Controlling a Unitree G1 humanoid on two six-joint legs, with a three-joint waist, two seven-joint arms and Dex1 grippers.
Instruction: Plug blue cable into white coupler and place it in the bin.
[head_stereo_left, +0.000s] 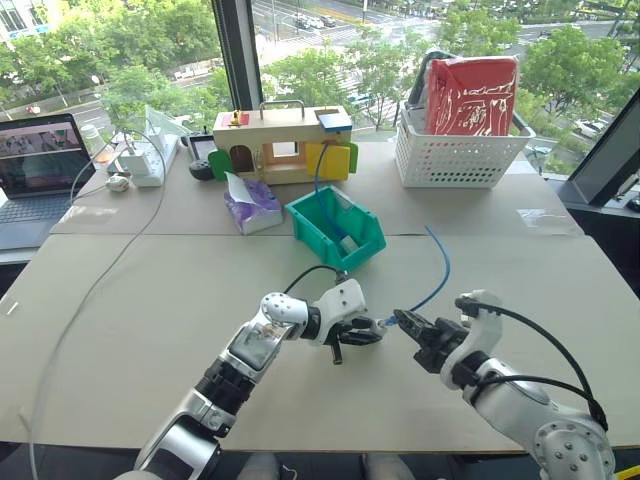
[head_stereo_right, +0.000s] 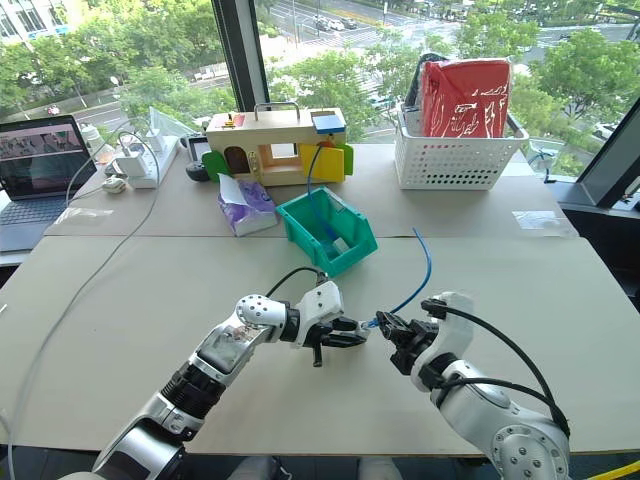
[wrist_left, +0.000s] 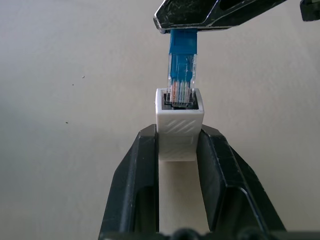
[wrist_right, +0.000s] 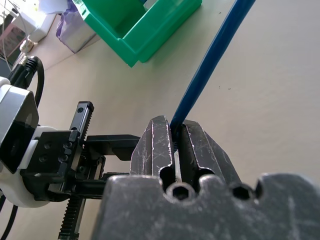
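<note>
The white coupler is clamped between the two black fingers of my left gripper, socket end facing away from the wrist. My right gripper is shut on the blue cable just behind its clear plug. The plug's tip sits in the coupler's socket, with most of the plug still outside. In the head views both grippers meet tip to tip above the middle of the table, left gripper and right gripper. The cable arcs up and back from there. The teal bin stands behind the grippers.
A white lattice basket holding a red bag stands at the back right. A wooden toy box and a purple tissue pack sit behind the bin. A laptop and a long whitish cord lie on the left.
</note>
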